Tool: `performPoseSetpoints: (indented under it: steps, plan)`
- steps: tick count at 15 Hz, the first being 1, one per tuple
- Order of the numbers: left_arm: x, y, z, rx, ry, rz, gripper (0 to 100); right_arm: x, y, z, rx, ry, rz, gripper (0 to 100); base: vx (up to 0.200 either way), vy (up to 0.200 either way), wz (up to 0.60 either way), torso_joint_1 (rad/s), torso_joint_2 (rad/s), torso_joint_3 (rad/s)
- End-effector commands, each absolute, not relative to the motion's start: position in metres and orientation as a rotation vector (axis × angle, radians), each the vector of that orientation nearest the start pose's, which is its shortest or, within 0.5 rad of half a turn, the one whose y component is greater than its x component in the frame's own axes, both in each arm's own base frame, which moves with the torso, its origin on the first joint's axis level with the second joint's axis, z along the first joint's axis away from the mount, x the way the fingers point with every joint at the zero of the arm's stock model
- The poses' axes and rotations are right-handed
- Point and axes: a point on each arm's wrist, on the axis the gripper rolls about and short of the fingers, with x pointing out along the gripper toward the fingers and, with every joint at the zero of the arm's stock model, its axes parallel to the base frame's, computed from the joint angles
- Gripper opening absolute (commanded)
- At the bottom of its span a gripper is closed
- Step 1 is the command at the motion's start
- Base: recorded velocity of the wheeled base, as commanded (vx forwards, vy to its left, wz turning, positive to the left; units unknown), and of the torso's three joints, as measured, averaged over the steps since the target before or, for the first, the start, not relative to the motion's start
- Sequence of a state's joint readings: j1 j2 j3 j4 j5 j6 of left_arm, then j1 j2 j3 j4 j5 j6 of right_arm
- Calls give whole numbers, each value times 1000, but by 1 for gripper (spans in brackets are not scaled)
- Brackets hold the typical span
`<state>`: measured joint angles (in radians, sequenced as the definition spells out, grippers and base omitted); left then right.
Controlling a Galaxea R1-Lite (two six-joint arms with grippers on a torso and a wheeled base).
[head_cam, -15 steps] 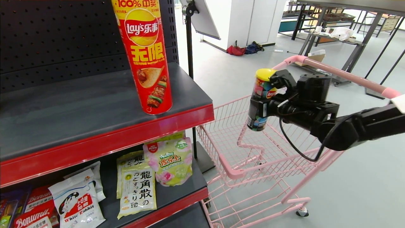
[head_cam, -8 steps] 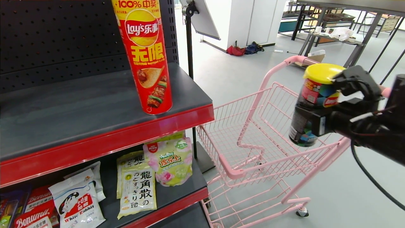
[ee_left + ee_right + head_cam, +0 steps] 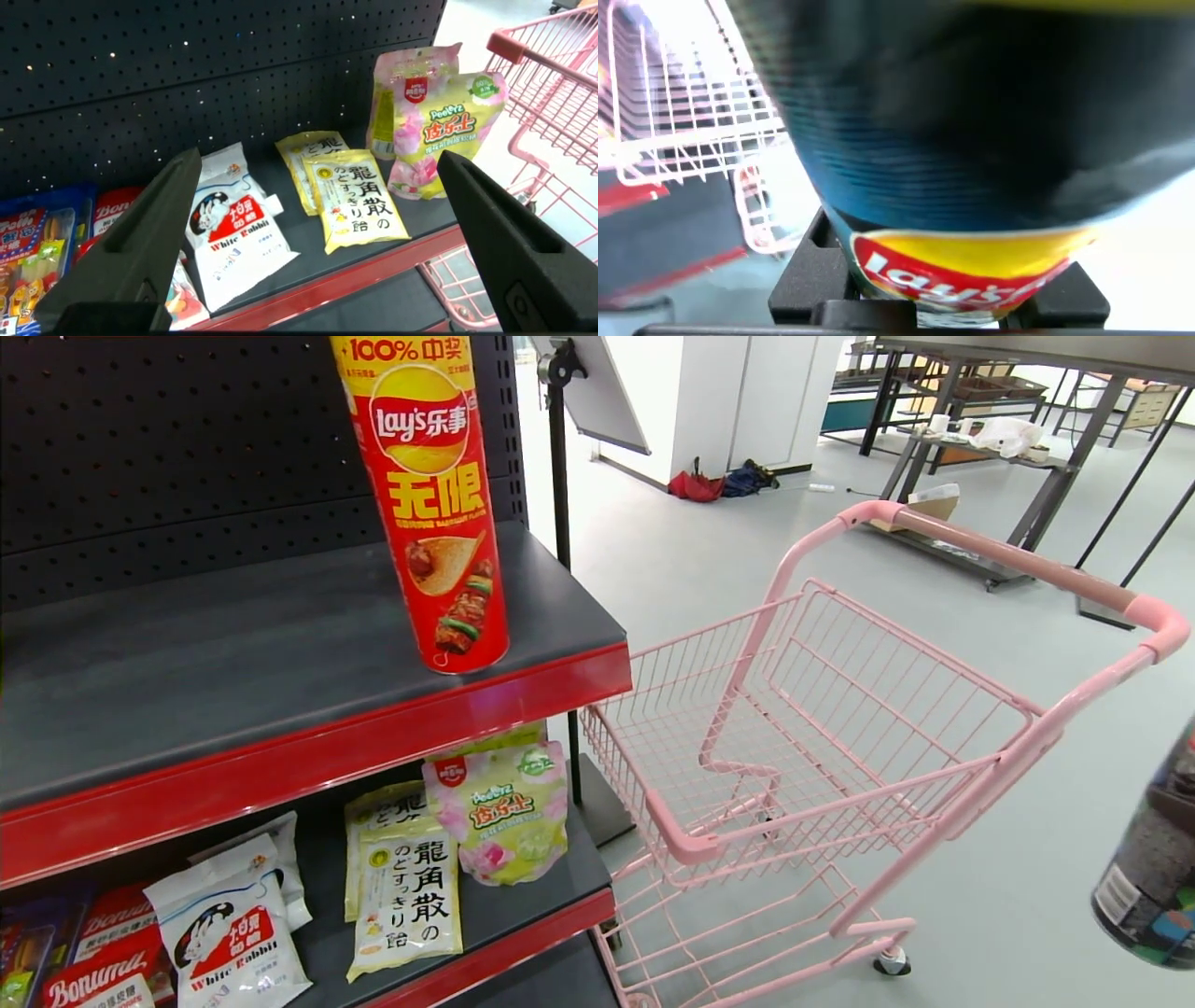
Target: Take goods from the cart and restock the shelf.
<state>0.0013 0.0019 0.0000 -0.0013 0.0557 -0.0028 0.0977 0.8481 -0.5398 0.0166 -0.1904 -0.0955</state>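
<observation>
Jaws of right gripper clamped on chip can, pinching its body. In head view the chip can sits in the air to the right of the pink cart, well apart from the shelf. Left gripper spread wide, facing snack bags on the lower shelf level. Tall chip tube upright near upper shelf front edge

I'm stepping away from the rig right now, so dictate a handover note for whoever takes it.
Left gripper: jaws open, holding nothing, facing snack bags on the lower shelf.
Right gripper: shut on the short snack can, in the air right of the pink cart.
Done: tall red chips can stands on the upper shelf.
Left: shelve the short snack can.
</observation>
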Motion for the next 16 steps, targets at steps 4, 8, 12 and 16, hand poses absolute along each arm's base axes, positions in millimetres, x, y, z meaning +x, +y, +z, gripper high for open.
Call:
performPoseSetpoints:
  steps: [4,8,12,16]
  plan:
    - [-23,1,76,-3,0,58,100,20,-3,191,-114,309,-102,0,0,0,0,0,0,0]
    - [-23,1,76,-3,0,58,100,11,-3,182,-113,297,-98,0,0,0,0,0,0,0]
    - [-23,1,76,-3,0,58,100,5,-4,167,-114,303,-102,0,0,0,0,40,-151,-105]
    - [-23,1,76,-3,0,58,100,6,-4,169,-118,303,-102,0,0,0,0,155,-482,-326]
